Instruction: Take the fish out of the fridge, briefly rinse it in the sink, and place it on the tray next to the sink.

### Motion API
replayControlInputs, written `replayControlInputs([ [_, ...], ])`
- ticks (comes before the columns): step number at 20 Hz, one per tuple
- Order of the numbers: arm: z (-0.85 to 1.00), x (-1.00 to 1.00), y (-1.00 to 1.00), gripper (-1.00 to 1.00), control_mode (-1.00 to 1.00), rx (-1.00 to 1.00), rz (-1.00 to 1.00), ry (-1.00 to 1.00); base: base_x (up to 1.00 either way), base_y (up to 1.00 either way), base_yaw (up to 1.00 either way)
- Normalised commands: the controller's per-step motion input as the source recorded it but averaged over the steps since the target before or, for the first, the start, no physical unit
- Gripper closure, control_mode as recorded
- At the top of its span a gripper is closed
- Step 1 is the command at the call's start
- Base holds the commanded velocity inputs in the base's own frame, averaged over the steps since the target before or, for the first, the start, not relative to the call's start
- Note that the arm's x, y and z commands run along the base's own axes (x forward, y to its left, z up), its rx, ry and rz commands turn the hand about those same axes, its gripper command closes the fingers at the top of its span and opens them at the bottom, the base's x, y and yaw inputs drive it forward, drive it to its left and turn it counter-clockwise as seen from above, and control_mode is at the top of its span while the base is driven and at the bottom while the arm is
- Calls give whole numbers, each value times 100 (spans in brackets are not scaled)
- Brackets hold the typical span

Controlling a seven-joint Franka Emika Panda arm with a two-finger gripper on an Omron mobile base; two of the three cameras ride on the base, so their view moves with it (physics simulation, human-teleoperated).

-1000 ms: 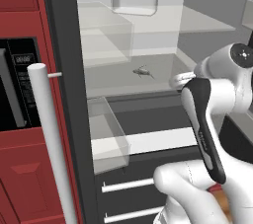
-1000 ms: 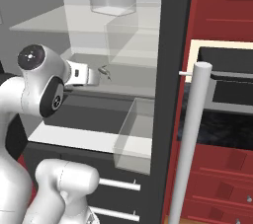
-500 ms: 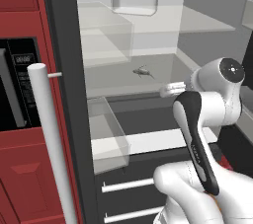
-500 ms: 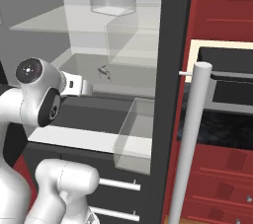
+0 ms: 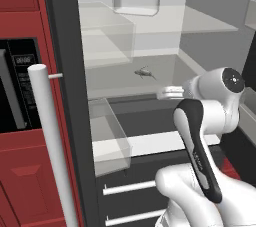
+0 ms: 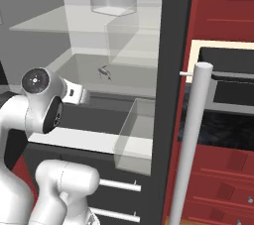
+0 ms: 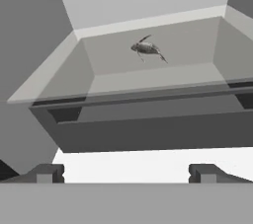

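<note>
The fridge point(image 5: 65, 96) stands open, its long white handle point(image 5: 50, 136) on the dark door frame to the left. On a translucent glass shelf deep inside lies the small grey fish point(image 5: 145, 73) point(image 6: 104, 72) point(image 7: 147, 49). My gripper point(image 5: 164, 92) point(image 6: 85, 97) point(image 7: 126, 173) is open and holds nothing. It hovers in front of the fridge, short of the shelf's front edge and a little above it, pointing inward at the fish. In the hand view the fish is up the middle, far beyond the two dark fingertips point(image 7: 49, 172).
A clear bin point(image 5: 136, 2) point(image 6: 113, 3) sits on the upper shelf. Clear door bins point(image 5: 107, 131) point(image 6: 136, 130) jut out beside the opening. A black oven point(image 5: 15, 86) point(image 6: 223, 100) sits in red cabinets beside the door. Dark drawers with white handles point(image 5: 127, 187) lie below.
My hand has sunk lower and shifted slightly sideways in front of the shelf, and the elbow has dropped with it. The fish has not moved.
</note>
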Motion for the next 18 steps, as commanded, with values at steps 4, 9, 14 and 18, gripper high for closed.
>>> replayControlInputs([
  [4, 0, 37, 4, -100, -100, 0, -2, 0, 0, 0, 0],
  [9, 0, 19, 0, -100, -100, 0, -1, 0, 0, 0, 0],
  [14, 0, 32, 0, -100, -100, 0, 0, 1, 0, 0, 0],
  [18, 0, 51, 0, -100, -100, 0, 0, 0, 0, 0, 0],
])
